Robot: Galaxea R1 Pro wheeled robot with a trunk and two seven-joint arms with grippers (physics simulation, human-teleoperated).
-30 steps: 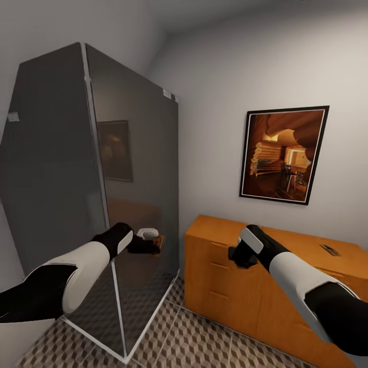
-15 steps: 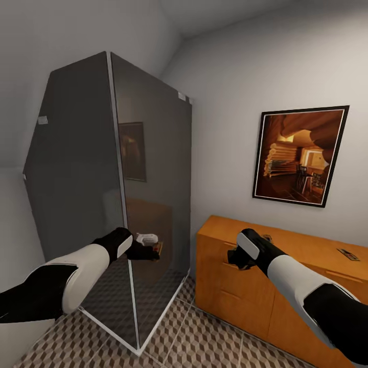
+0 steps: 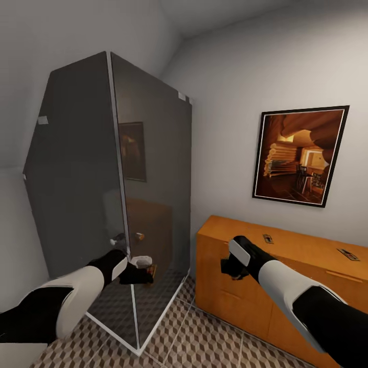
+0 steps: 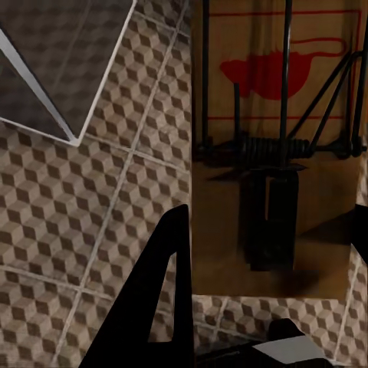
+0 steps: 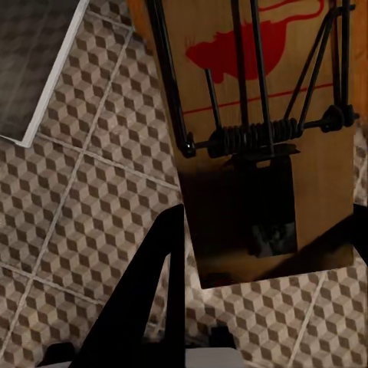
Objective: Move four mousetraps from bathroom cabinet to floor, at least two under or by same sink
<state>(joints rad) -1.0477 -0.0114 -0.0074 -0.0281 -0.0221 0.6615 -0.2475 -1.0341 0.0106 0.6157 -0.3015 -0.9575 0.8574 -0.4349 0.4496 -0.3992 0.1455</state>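
Both arms have dropped lower since half a second ago; camera steady. Judged: lowering toward the bathroom floor [image 3: 204, 337] to set traps down.

Left gripper [image 3: 145, 271] pinches a mousetrap [image 4: 276, 146] between its jaws, above tiles near the shower stall [image 3: 102, 179] corner. Right gripper [image 3: 227, 267] likewise clamps a second mousetrap [image 5: 257, 138], near the cabinet [image 3: 245, 286] front.

Two more traps [image 3: 267, 238] [image 3: 348, 254] lie on the cabinet top. Sink not located.

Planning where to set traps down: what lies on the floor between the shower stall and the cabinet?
In the head view, only bare bathroom floor between shower stall and cabinet.
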